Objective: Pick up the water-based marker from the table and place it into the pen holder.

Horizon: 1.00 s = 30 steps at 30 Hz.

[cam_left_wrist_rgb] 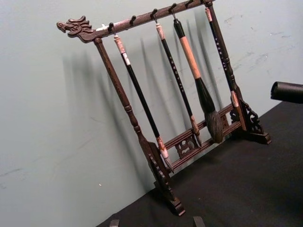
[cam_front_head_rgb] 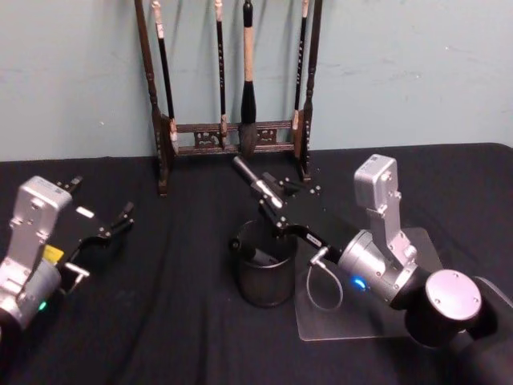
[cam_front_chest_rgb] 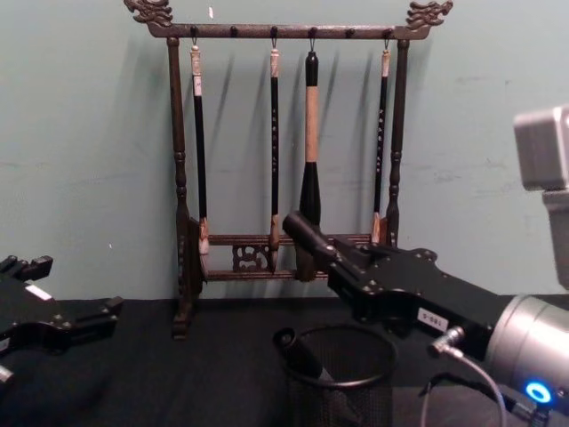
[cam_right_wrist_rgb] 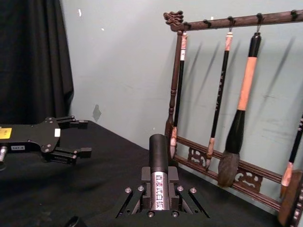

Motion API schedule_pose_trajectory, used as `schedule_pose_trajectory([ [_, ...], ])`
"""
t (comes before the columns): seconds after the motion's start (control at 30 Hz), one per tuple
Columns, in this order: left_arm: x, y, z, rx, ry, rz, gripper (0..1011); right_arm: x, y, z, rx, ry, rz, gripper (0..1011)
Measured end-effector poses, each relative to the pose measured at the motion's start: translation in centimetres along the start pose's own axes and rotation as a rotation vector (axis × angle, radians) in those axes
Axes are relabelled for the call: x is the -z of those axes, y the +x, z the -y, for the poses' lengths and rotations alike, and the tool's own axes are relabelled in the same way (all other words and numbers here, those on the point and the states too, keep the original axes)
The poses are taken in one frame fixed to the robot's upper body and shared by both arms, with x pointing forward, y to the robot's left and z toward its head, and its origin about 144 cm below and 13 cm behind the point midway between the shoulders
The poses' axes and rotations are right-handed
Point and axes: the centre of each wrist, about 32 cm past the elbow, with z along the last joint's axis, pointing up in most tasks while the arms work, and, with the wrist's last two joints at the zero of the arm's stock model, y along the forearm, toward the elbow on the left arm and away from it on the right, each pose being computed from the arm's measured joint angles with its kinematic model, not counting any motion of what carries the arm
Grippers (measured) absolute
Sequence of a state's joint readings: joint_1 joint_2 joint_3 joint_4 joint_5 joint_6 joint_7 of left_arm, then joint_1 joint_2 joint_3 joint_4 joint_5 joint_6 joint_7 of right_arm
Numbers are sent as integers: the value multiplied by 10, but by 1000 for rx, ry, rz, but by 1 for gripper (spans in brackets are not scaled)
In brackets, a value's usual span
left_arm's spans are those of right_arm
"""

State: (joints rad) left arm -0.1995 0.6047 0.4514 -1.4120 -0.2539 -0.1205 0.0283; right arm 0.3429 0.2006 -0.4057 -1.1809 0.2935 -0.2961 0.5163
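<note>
A pale green-grey wall [cam_front_head_rgb: 417, 72] is seen behind the counter, its paint marked by small scuffs and specks. Against it a tall dark wooden brush rack [cam_front_chest_rgb: 182, 213] is stood, its top bar carved with a dragon head [cam_left_wrist_rgb: 75, 27] at the end and fitted with hooks. Four calligraphy brushes are hung from the bar, the thickest brush [cam_front_chest_rgb: 310, 151] being banded in orange-tan above a dark bushy tip. Soft shadows of the rack and brushes are cast on the wall. A carved fretwork panel [cam_front_head_rgb: 210, 138] is set between the rack's lower rails. A black curtain [cam_right_wrist_rgb: 33, 56] is hung beside the wall in the right wrist view.
</note>
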Motion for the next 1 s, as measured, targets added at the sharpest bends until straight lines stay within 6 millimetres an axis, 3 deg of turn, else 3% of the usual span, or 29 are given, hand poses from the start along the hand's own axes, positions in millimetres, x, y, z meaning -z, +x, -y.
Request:
schedule_pose_trajectory([
  [1.0,0,0,0,0,0,0,1009,3,-2,-27,-59,-9,1,213],
])
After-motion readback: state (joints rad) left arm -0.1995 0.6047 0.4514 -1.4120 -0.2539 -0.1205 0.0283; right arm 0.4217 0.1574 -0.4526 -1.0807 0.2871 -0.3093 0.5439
